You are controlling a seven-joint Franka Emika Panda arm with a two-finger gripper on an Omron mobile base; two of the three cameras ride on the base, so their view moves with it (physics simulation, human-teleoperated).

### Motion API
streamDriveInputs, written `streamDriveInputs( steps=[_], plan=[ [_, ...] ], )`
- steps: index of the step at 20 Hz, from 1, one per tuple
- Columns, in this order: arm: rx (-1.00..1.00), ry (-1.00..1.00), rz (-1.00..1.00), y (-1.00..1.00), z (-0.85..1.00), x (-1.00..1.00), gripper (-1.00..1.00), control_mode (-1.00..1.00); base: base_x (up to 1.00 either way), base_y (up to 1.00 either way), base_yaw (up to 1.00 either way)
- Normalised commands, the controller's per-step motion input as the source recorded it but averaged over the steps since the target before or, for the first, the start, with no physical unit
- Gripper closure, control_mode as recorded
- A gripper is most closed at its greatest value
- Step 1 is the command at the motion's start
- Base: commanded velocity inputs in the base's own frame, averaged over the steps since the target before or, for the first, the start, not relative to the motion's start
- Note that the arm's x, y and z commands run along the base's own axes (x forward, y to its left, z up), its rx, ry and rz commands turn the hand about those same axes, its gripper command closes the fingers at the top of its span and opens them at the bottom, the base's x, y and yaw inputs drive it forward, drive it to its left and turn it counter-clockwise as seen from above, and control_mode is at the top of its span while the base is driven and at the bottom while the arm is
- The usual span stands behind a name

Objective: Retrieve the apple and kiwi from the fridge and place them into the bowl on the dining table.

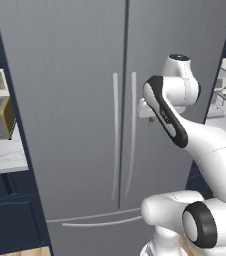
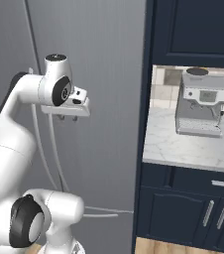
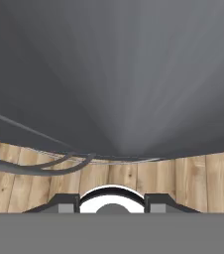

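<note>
Fingers [image 2: 67, 118] near shut fridge [image 1: 75, 100]; coffee machine [image 2: 201, 106] right.

Plain grey fridge [image 1: 75, 100], navy cabinets [image 2: 193, 30], white grey-veined counter [image 2: 193, 146], pale wood-plank floor [image 3: 183, 178]

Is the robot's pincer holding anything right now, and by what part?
Nothing is held. The pincer hangs in front of the closed fridge, close to its handles but gripping neither.

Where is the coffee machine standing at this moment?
In the right base view, the coffee machine stands on the marble counter, right of the fridge.
</note>
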Motion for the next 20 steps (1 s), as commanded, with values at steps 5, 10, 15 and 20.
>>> streamDriveInputs(
  steps=[5,10,15,20],
  plan=[
    [0.0,-0.04,0.0,0.0,-0.01,-0.41,-1.0,-1.0,0.0,0.0,0.0],
    [0.0,-0.07,0.0,0.0,-0.1,-0.68,-1.0,-1.0,0.0,0.0,0.0],
    [0.0,-0.01,0.0,0.0,-0.21,-0.44,-1.0,-1.0,0.0,0.0,0.0],
    [0.0,0.0,0.0,0.0,-0.09,-0.24,-1.0,1.0,-0.21,0.0,0.0]
  ],
)
